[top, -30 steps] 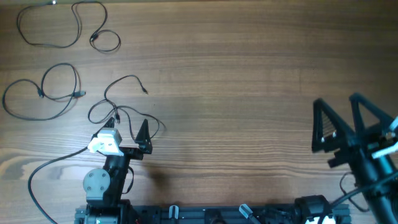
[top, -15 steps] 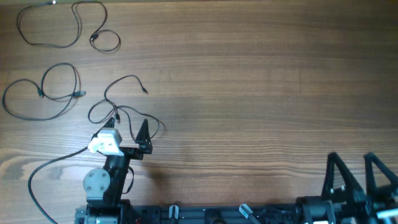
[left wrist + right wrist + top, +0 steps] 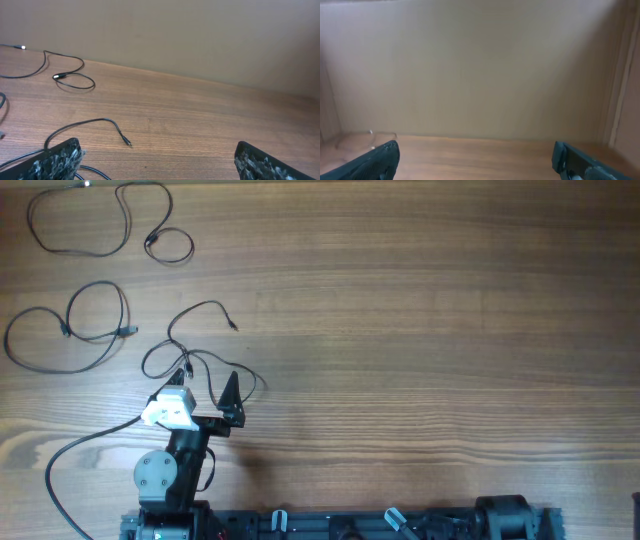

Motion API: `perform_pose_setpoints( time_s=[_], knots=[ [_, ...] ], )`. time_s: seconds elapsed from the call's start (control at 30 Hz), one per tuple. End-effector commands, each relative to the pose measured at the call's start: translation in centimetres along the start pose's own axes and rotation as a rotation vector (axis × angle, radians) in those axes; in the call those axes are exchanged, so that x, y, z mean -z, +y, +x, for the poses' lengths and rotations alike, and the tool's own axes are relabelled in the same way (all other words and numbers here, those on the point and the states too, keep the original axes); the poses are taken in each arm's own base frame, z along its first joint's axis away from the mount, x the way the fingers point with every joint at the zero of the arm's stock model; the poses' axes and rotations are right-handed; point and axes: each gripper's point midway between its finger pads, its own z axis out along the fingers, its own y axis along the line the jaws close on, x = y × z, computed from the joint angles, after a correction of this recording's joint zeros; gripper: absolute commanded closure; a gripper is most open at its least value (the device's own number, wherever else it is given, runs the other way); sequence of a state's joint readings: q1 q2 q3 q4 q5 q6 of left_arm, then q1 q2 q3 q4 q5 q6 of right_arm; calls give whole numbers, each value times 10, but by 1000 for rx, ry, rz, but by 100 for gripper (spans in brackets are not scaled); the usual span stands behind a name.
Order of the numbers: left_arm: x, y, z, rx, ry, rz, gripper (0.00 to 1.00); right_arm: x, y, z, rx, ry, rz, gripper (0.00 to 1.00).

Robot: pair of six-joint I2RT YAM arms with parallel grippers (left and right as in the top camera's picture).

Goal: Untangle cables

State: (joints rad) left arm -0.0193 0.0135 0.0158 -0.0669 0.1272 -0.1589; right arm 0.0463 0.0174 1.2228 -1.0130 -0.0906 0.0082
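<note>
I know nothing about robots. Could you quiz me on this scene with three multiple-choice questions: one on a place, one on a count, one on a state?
1. Seen from overhead, where on the table do the cables lie?
A left side
B right side
C centre
2. How many cables are there?
A two
B three
C five
3. The left gripper is:
A open
B shut on a cable
C out of view

Answers:
1 A, all lie in the left part.
2 B, three separate ones show.
3 A, its fingers stand wide apart in the wrist view.
</note>
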Motion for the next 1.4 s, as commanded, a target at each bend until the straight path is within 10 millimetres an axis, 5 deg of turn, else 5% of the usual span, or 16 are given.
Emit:
perform_pose_setpoints(
  time_s=[0.0,0.27,0.37,0.4,0.53,0.7,1.07,1.37],
  knots=[
    [0,4,1,-16,-4,-16,0,-4,7,4,156,-6,-36,0],
    [0,4,1,-16,-4,-16,0,-62,6,35,189,-1,-63,0],
    [0,4,1,-16,-4,-17,0,-95,16,66,186,5,-149,0],
    [0,4,1,-16,-4,-16,0,-114,20,93,178,17,-184,0],
    [0,4,1,-16,-4,-16,0,-135,19,128,173,33,-193,0],
    [0,4,1,-16,-4,-16,0,-146,17,166,140,95,-197,0],
    [0,4,1,-16,-4,-16,0,-166,13,203,83,6,-181,0],
    [0,4,1,-16,-4,-17,0,-171,-18,248,-37,70,2,0]
  ],
)
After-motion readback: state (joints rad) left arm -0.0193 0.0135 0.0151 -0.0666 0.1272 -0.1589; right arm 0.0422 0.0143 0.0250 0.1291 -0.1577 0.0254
